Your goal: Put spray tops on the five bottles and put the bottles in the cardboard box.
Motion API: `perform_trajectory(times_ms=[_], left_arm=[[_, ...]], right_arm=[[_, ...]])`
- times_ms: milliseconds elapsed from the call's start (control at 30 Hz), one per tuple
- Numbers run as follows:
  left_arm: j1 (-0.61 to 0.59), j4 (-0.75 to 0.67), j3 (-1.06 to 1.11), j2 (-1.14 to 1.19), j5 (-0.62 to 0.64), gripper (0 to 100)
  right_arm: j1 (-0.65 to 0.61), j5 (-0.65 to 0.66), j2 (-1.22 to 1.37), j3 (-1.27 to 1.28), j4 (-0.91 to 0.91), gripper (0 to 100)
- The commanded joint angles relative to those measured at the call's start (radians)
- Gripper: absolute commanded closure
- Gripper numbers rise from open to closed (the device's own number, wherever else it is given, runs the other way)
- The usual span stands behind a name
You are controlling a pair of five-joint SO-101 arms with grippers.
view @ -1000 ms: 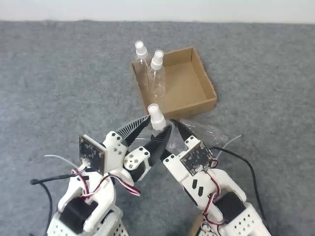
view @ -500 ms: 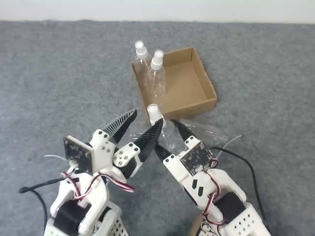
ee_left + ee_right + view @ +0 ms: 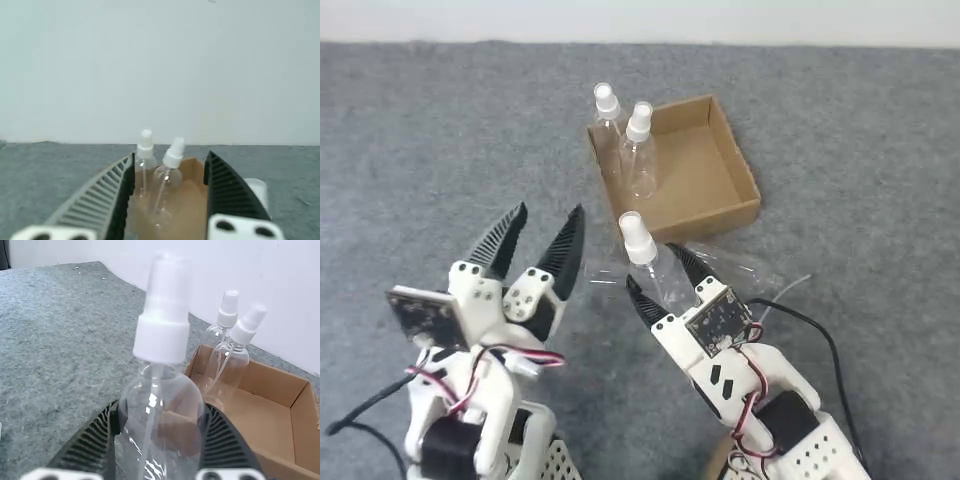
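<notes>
Left gripper (image 3: 545, 216): jaws wide apart, empty, hanging over grey carpet (image 3: 440, 150), apart from everything.
Right gripper (image 3: 655, 268): clamped round held bottle (image 3: 636, 238). Bottle upright, spray top on, just before cardboard box (image 3: 715, 218), not yet in.
Two capped bottles (image 3: 640, 150) upright at box's far-left corner.
Judgement: about halfway. Held bottle needs boxing, two more to cap and box.

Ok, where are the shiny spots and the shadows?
Right wrist view: small white glints on the clear spray bottle held in the right gripper. High view: soft, even light, with no hard shadows on the grey carpet.
</notes>
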Motion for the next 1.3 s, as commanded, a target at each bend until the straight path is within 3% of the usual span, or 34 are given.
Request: perform_trajectory(times_ms=[0, 600, 933, 1267], left_arm=[[-0.046, 0.000, 0.036, -0.015, 0.000, 79], [-0.041, -0.046, 0.145, -0.015, 0.002, 79], [-0.037, -0.046, 0.153, -0.015, 0.000, 79], [0.129, -0.023, 0.173, -0.015, -0.008, 79]], right_arm=[[0.018, -0.009, -0.015, -0.046, 0.001, 93.7], [0.012, -0.083, -0.015, -0.052, 0.010, 93.7], [-0.093, -0.075, -0.015, -0.046, 0.021, 93.7], [-0.093, -0.075, -0.015, -0.044, 0.022, 93.7]])
